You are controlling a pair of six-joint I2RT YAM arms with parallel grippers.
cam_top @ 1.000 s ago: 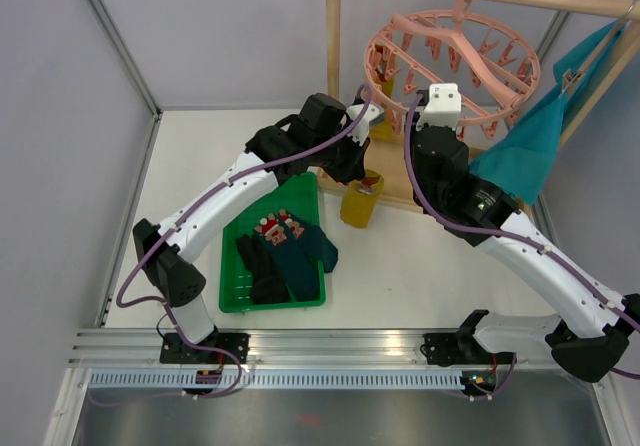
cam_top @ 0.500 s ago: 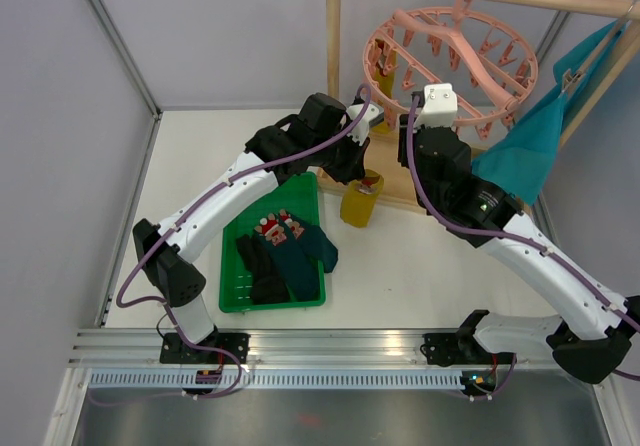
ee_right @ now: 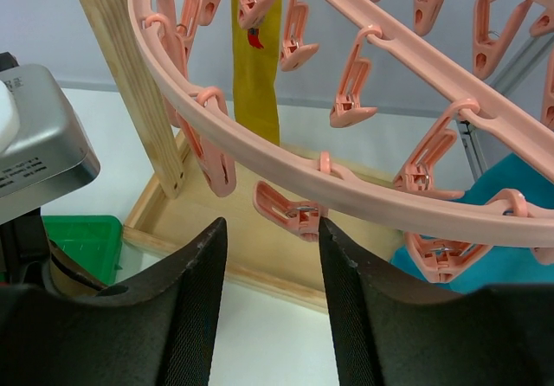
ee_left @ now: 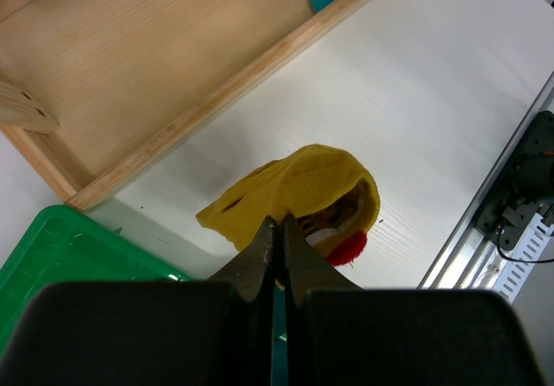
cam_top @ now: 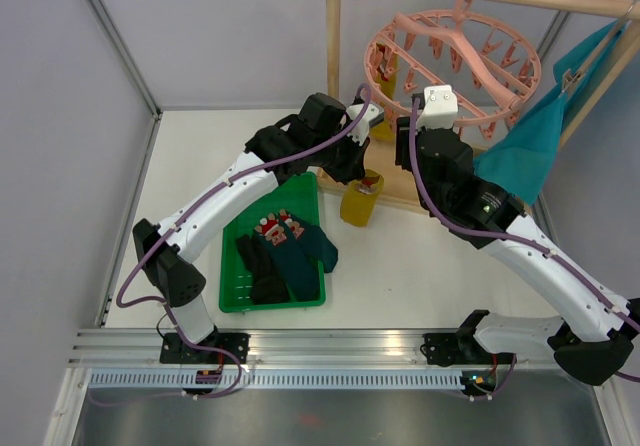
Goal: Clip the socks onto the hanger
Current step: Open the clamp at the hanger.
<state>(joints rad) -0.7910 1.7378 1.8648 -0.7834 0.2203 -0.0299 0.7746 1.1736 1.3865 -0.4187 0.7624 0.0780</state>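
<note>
White surface under everything. Leftmost, green tray with remaining socks. Next, left fingers pinched shut on mustard sock, dangling over surface beside wooden frame. Then right fingers, parted around one peg of hanger, no squeeze evident. Risks: peg closed when sock arrives; ring swinging if nudged; thin pinch, possible slip.

Hemmed in overhead by the hanger and its dangling pegs, one right at the gap of the right hand. Blocked leftward by the wooden post. Around the left hand, squeezed between green tray and wooden base; found bare surface all around the yellow sock.
</note>
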